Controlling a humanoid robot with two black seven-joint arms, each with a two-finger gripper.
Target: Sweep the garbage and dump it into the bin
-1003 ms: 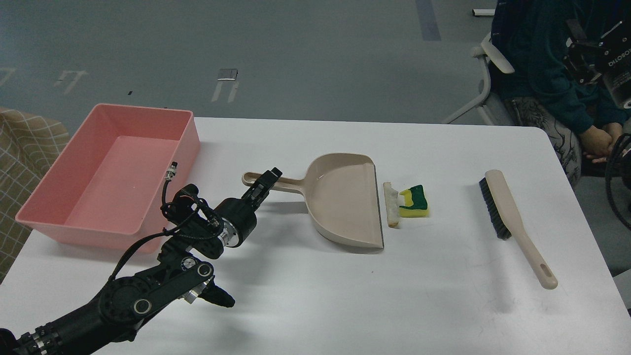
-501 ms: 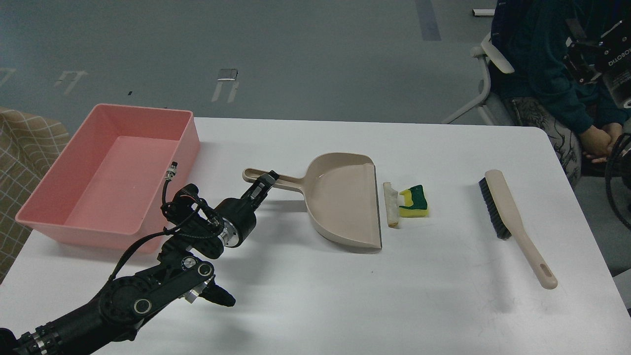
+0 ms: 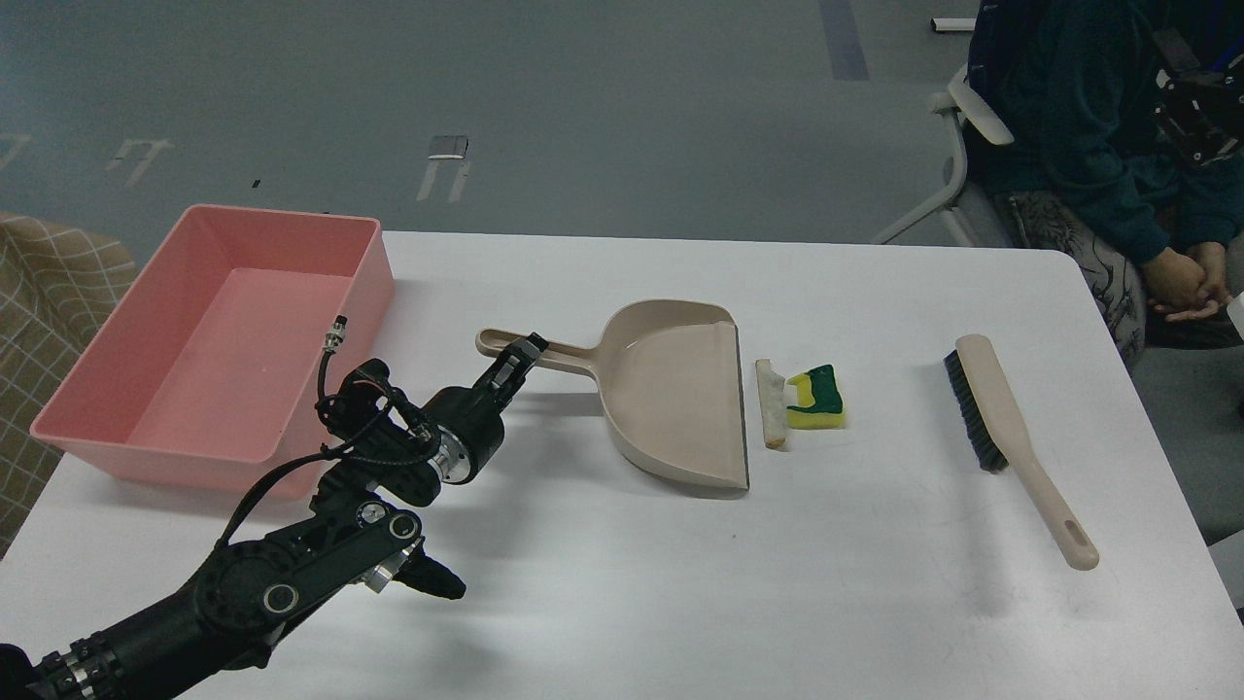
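The garbage is a yellow sponge scrap (image 3: 814, 399) with a dark green layer and a thin off-white strip (image 3: 771, 402). Both lie on the white table (image 3: 622, 564), just right of the beige dustpan's (image 3: 675, 403) lip. My left gripper (image 3: 520, 356) is at the middle of the dustpan's handle (image 3: 544, 354) and appears closed around it. The pink bin (image 3: 219, 340) stands empty at the table's back left. The beige brush (image 3: 1011, 433) with black bristles lies to the right. A black part of my right arm (image 3: 1197, 122) shows at the upper right edge; its fingers cannot be told apart.
A seated person (image 3: 1088, 146) in dark clothes is on a chair beyond the table's right corner. A checked fabric surface (image 3: 49, 311) lies left of the bin. The table's rounded right edge is close to the brush.
My left gripper closed on the dustpan's handle and drew it slightly left; the dustpan's lip moved a little away from the strip. The right arm part moved up and right.
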